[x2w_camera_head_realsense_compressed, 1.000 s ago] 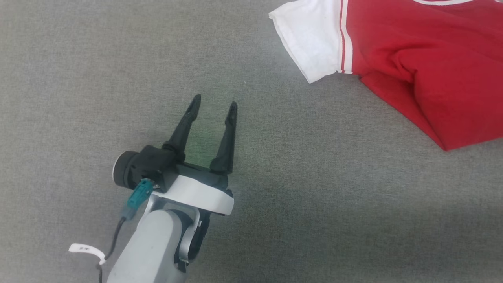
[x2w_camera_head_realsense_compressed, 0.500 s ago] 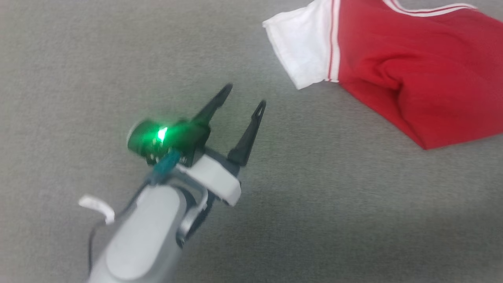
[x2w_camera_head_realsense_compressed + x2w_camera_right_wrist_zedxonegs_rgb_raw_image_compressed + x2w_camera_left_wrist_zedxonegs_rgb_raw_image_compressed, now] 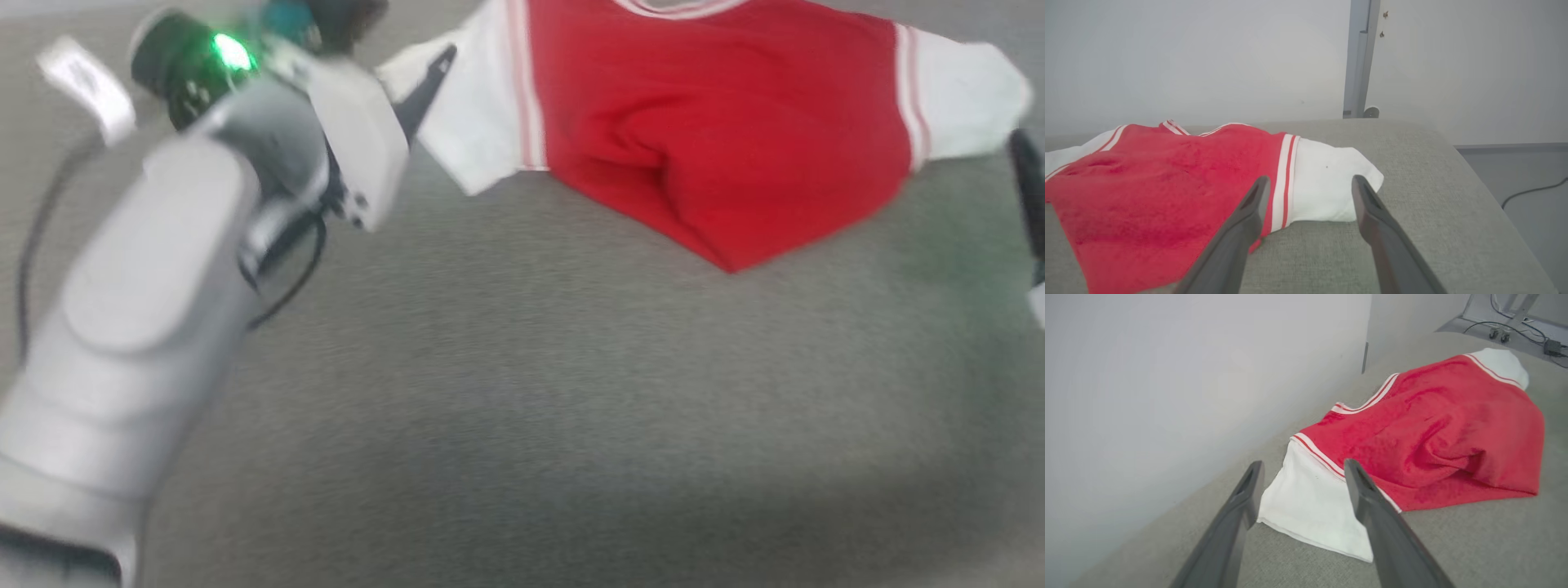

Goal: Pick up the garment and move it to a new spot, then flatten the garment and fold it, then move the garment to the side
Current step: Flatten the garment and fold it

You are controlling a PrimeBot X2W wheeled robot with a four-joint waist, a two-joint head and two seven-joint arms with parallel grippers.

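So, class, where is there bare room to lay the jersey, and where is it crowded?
Free: the grey surface below the garment in the head view, right of the left forearm. Crowded: the far strip, where wall, garment, left gripper and right gripper sit close.

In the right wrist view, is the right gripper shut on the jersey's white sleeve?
No, the right gripper stands wide open, and the red jersey's white sleeve lies loose on the grey surface.

There is one garment (image 3: pixel 718 122), red with two white sleeves (image 3: pixel 478 122), on one grey table (image 3: pixel 522 408). Two grippers are near the garment: the left gripper (image 3: pixel 1302 465) just beside one sleeve and the right gripper (image 3: pixel 1310 179) just beside the other.
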